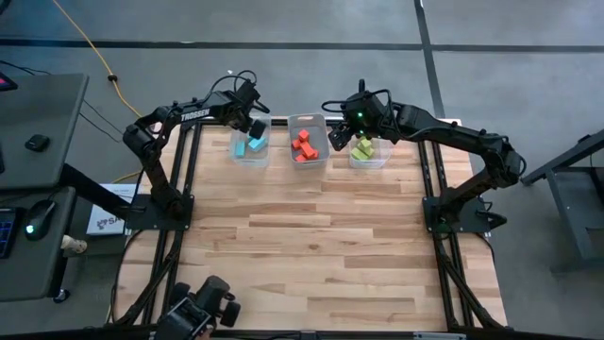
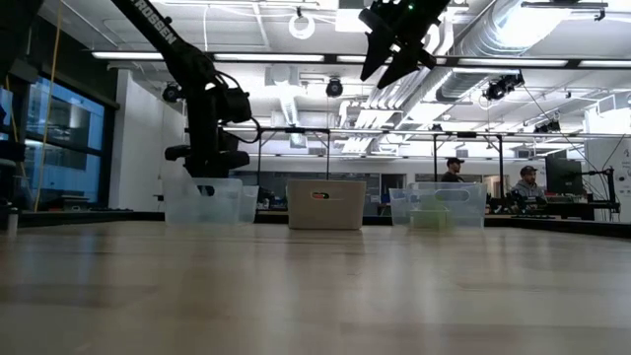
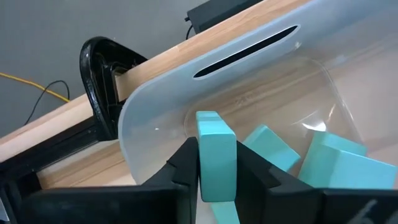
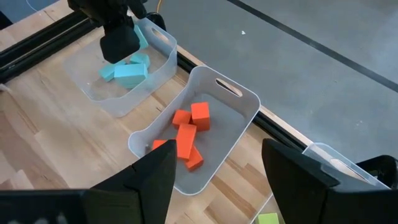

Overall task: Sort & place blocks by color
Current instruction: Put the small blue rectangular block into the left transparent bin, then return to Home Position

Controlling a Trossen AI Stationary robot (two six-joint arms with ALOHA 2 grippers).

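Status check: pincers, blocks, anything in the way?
Left pincer shut on light blue block over left bin. Right pincer open, empty, above bins. Table clear, nothing blocking.

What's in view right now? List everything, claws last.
Bins: three, two clear plastic and the middle one gray, in a row at the table's far edge: left bin, middle bin, right bin.
Light blue blocks: several, in the left bin; one more blue block is between the left claw's fingers above that bin.
Red-orange blocks: several, in the middle bin.
Lime green blocks: a few, in the right bin.
Table: one, light wood, no loose blocks showing.
People: two, in the room beyond.
Left claw: shut on the blue block.
Right claw: open, empty, raised near the right bin.
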